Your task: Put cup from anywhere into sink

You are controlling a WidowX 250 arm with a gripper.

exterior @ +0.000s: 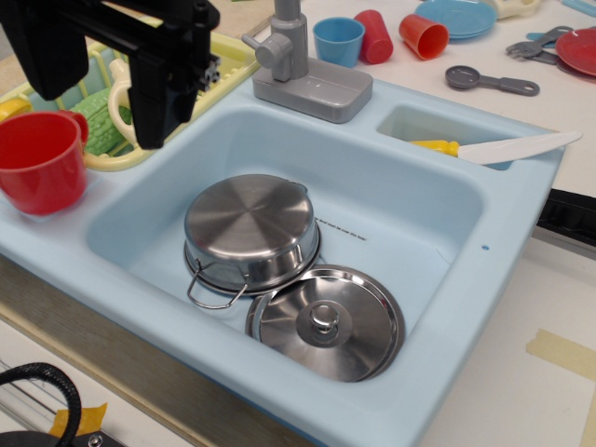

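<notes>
The large red cup with a side handle stands upright on the left corner of the light blue sink's rim, in front of the dish rack. The sink fills the middle of the view, with a deep basin, a small side compartment and a grey faucet. My black gripper hangs over the dish rack, just behind and to the right of the cup and apart from it. Its fingers stand apart with a gap between them, so it is open.
An upturned steel pot and its lid lie in the basin. A yellow-handled white knife rests across the side compartment. The yellow-green dish rack holds green items. Behind it are a blue cup, two red tumblers, plates and a grey spoon.
</notes>
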